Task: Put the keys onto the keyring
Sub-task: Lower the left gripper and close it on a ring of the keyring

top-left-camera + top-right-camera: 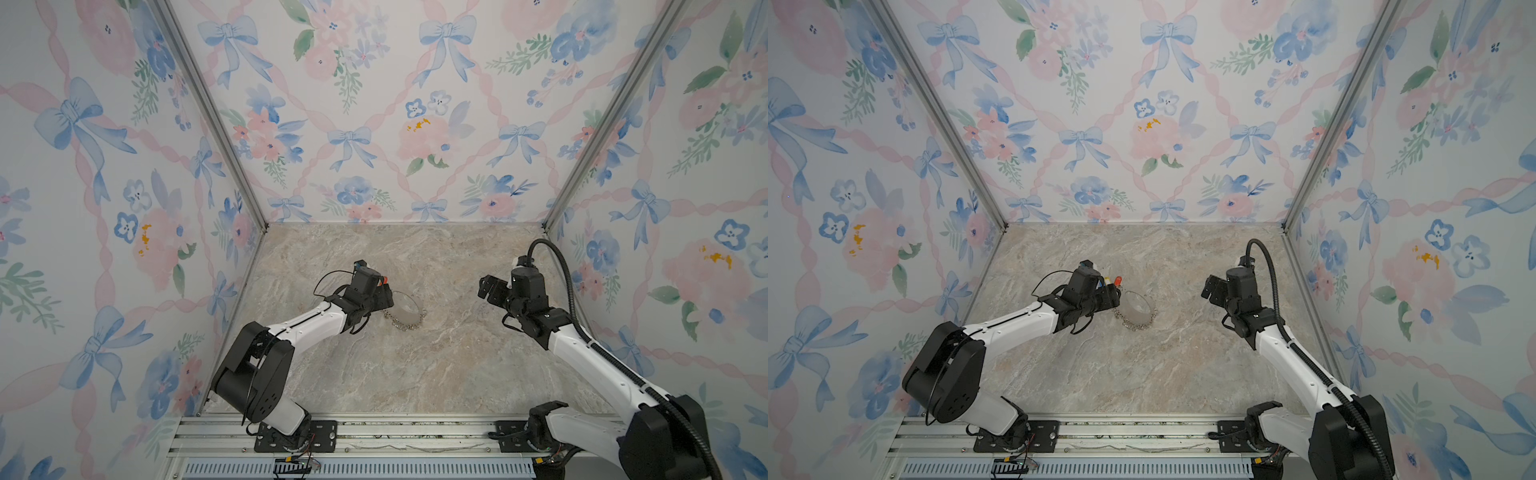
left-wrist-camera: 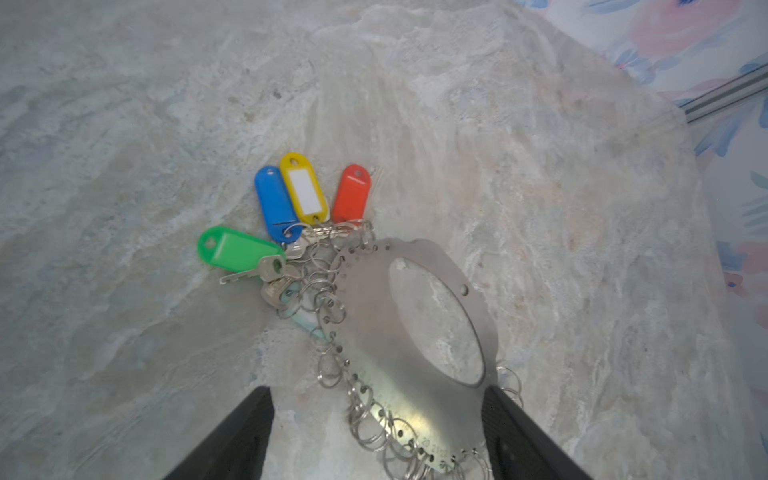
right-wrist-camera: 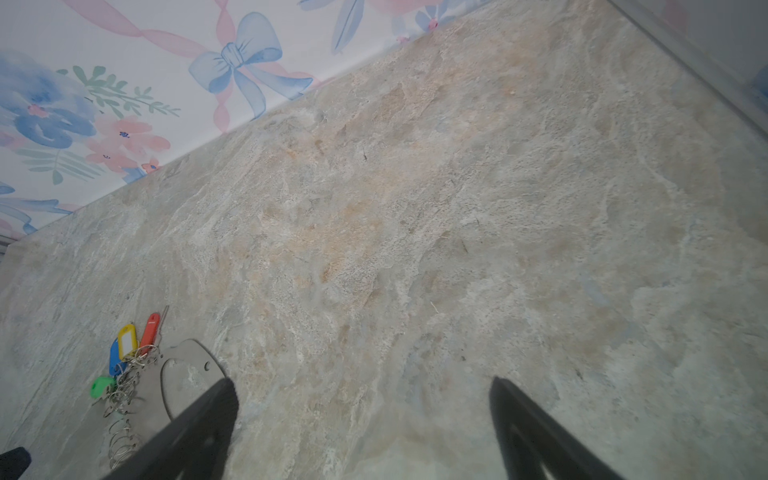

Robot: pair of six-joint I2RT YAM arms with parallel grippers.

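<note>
A: From above, where is the keyring (image 1: 409,309)?
B: Flat on the table (image 1: 415,374), left of the middle; the left gripper (image 1: 387,296) hangs over its left edge; the right gripper (image 1: 488,289) is well apart, jaws spread, holding nothing.
A: And the left wrist view?
B: Jaws spread, straddling one end of the keyring; the keys (image 2: 291,216) fan out at its rim, among the wire rings (image 2: 328,316); hooked on or not, I cannot tell.
A: Right wrist view?
B: Only table between its spread jaws; keyring and keys lie off to one side.
</note>
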